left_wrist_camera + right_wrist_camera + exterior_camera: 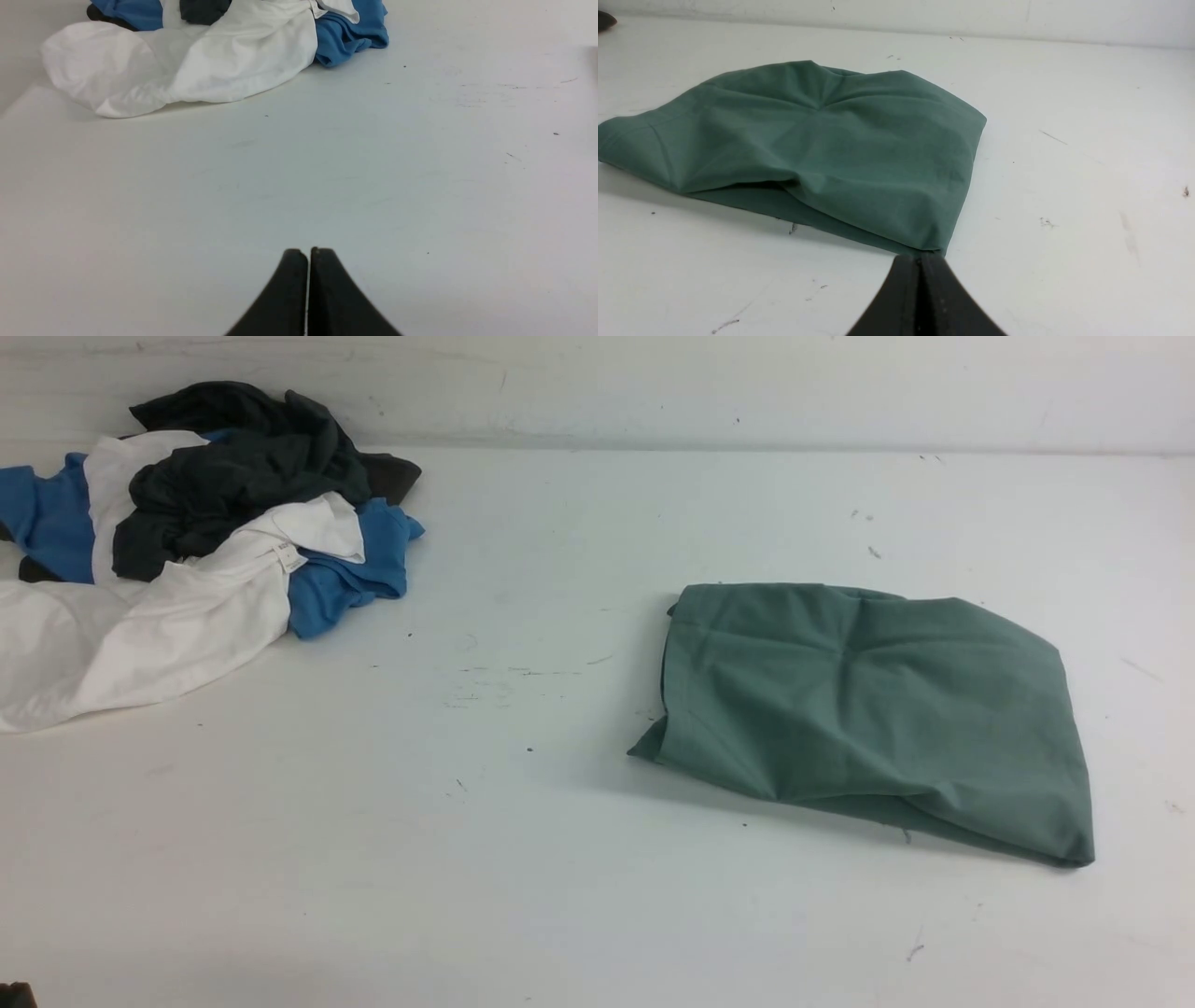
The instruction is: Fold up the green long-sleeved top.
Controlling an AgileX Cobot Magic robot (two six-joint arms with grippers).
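Observation:
The green long-sleeved top lies folded into a compact, slightly rumpled packet on the right half of the white table; no sleeves, tag or print show. Only a dark tip of my left gripper appears in the front view, at the bottom left corner. In the right wrist view my right gripper is shut with nothing between its fingers, and its tips line up with the top's near corner. The front view shows no gripper at that corner. My left gripper is shut and empty over bare table, well short of any cloth.
A loose pile of white, blue and black garments lies at the table's far left, also seen in the left wrist view as the garment pile. A white wall runs behind the table.

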